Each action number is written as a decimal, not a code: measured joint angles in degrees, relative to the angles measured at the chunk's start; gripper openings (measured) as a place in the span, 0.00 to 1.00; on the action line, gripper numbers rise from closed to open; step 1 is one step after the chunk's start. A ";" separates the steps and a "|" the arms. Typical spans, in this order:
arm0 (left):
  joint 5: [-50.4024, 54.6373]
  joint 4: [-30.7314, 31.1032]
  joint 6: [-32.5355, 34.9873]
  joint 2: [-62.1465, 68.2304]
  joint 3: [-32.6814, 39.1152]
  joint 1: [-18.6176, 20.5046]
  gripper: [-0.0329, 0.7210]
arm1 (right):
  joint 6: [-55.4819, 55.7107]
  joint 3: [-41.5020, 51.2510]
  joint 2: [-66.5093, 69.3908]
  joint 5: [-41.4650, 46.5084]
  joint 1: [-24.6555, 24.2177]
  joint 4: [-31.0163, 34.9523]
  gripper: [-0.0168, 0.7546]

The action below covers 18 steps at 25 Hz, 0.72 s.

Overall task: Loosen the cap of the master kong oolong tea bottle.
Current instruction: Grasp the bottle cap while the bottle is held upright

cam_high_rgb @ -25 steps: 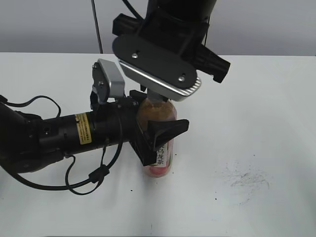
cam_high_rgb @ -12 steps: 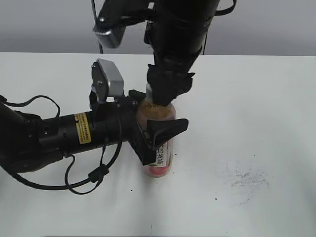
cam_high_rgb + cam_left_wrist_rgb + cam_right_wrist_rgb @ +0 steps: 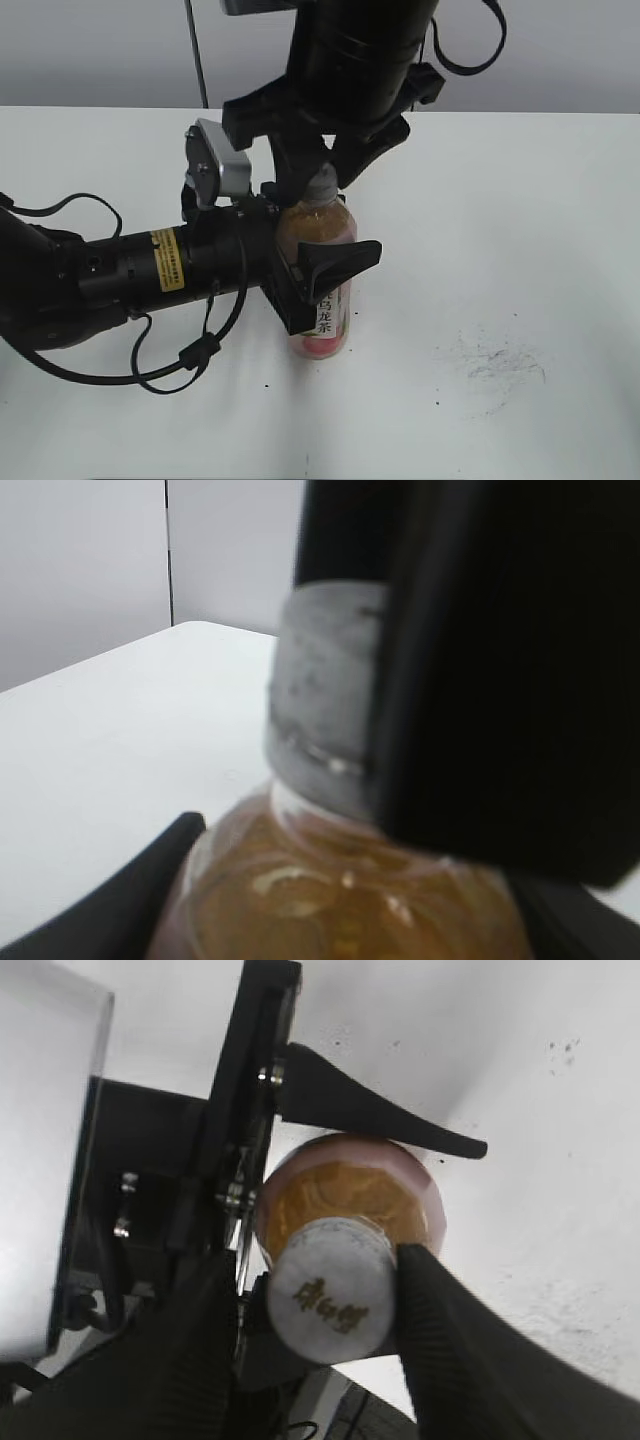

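The master kong oolong tea bottle (image 3: 328, 318) stands upright on the white table, with pale amber tea and a pink label with a white strip. My left gripper (image 3: 315, 245) reaches in from the left and is shut on the bottle's upper body; the left wrist view shows the bottle's shoulder (image 3: 350, 880) between its dark fingers (image 3: 350, 915). The white-grey cap (image 3: 322, 185) is on the neck. My right gripper (image 3: 322, 172) comes down from above, its fingers on both sides of the cap. The right wrist view shows the cap (image 3: 330, 1303) between them (image 3: 325, 1310), above the bottle (image 3: 350, 1195). The cap (image 3: 320, 700) is half hidden by a black finger.
The white table (image 3: 520, 230) has dark scuff marks (image 3: 500, 365) at the right front. The left arm's black cables (image 3: 190, 355) loop on the table at the left. A grey wall stands behind the table.
My right gripper has turned about the cap's axis over the last second; its wrist camera plate swung from the front out of sight. The bottle and left gripper have not moved.
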 joint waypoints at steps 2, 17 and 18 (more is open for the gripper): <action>0.00 -0.05 0.00 0.00 0.00 0.00 0.64 | 3.40 0.00 0.00 0.00 0.00 -0.05 0.51; 0.23 -0.30 -0.02 0.00 0.00 0.00 0.64 | -19.15 0.00 0.04 0.00 0.00 -1.81 0.38; 0.23 -0.30 -0.02 0.00 0.00 0.00 0.64 | -24.53 0.00 0.04 0.00 0.00 -1.81 0.38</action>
